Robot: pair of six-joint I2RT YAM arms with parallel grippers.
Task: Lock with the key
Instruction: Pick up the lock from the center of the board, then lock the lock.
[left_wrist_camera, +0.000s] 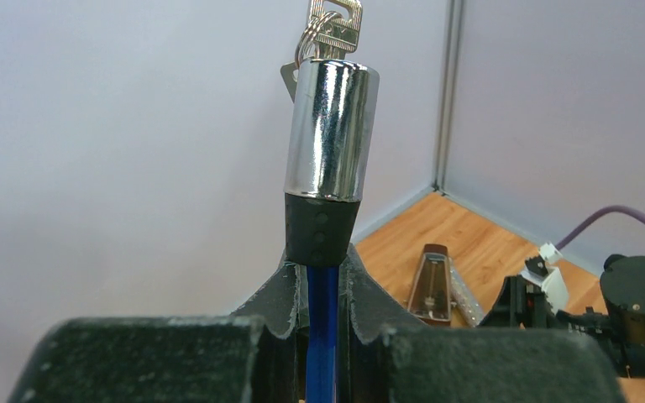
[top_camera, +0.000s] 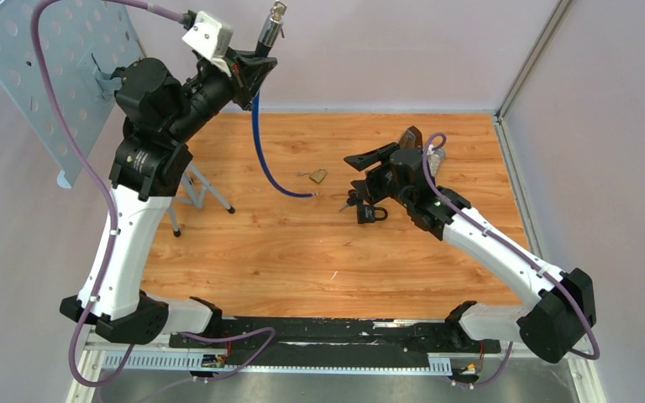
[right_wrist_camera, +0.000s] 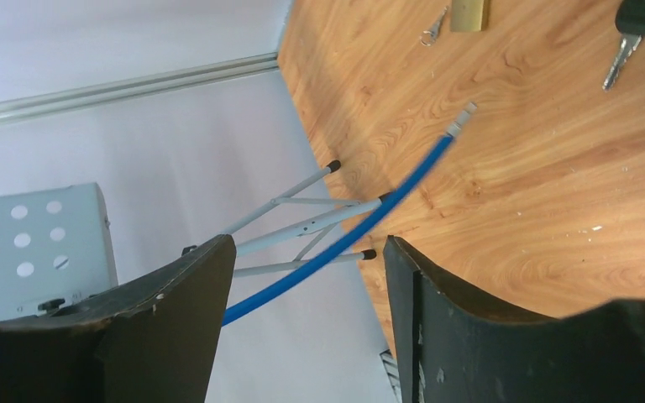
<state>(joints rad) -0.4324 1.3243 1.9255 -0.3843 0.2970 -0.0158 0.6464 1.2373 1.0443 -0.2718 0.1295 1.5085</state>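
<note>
My left gripper (top_camera: 250, 70) is raised high at the back left, shut on a blue cable (top_camera: 260, 151) just below its chrome lock cylinder (top_camera: 270, 28). In the left wrist view the cylinder (left_wrist_camera: 332, 134) stands upright above the jaws with a bunch of keys (left_wrist_camera: 333, 25) in its top, and the cable (left_wrist_camera: 322, 327) runs down between the fingers. The cable's free end (top_camera: 306, 195) hangs above the table and also shows in the right wrist view (right_wrist_camera: 464, 117). My right gripper (top_camera: 363, 172) is open and empty over the table's middle (right_wrist_camera: 309, 252).
A small brass padlock (top_camera: 319, 175) and a black padlock (top_camera: 371, 212) with a key (right_wrist_camera: 621, 59) lie on the wooden table. A metronome (top_camera: 409, 136) stands behind the right gripper. A perforated music stand (top_camera: 42, 75) with tripod legs (right_wrist_camera: 302, 222) stands at the left.
</note>
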